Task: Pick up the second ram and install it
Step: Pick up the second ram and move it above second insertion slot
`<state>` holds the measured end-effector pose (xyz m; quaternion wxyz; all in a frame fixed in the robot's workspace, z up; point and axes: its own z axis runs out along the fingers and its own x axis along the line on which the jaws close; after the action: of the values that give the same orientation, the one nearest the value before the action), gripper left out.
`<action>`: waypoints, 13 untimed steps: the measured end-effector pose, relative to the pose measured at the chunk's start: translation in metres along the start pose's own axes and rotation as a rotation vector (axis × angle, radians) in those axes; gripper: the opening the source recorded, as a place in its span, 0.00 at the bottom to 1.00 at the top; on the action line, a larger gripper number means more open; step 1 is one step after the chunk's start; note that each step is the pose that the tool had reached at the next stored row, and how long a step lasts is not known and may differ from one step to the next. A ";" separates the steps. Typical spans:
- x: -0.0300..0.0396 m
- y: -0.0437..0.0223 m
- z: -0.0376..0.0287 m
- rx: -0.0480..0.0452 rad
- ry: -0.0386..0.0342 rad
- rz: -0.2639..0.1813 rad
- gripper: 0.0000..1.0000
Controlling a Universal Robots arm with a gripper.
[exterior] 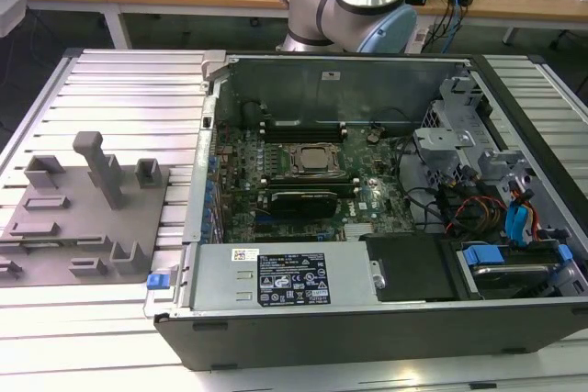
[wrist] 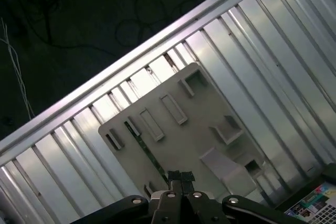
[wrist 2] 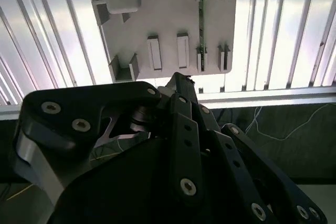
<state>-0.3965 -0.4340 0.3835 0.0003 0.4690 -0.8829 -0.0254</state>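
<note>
Here, a ribbed metal counter (exterior: pixel 119 75) carries an open computer case (exterior: pixel 349 80) lying on its side, its motherboard (exterior: pixel 367 199) facing up. On the exterior view's left of the case sits a grey fixture plate (exterior: pixel 138 218) with raised blocks and slots.

In both wrist views the tool (wrist: pixel 181 177) (wrist 2: pixel 181 80) hangs above that fixture plate (wrist: pixel 184 135) (wrist 2: pixel 173 14). Its fingers are pressed together at the tips, with nothing gripped between them.

The second ram (wrist: pixel 147 150) (wrist 2: pixel 201 19) stands on its long edge in a narrow slot of the plate, a thin green stick running along the slot line. One end of it reaches just beside the tool's tips. The stick lies slightly off to one side of them, apart from the fingers and below them.
</note>
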 end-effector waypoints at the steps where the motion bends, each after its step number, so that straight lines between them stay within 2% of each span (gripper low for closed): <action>1: 0.0000 0.0000 0.0000 -0.0004 0.0007 -0.014 0.11; 13: 0.0000 0.0000 0.0000 -0.0057 0.0109 -0.241 0.11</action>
<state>-0.3965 -0.4341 0.3835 0.0033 0.5716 -0.8201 -0.0252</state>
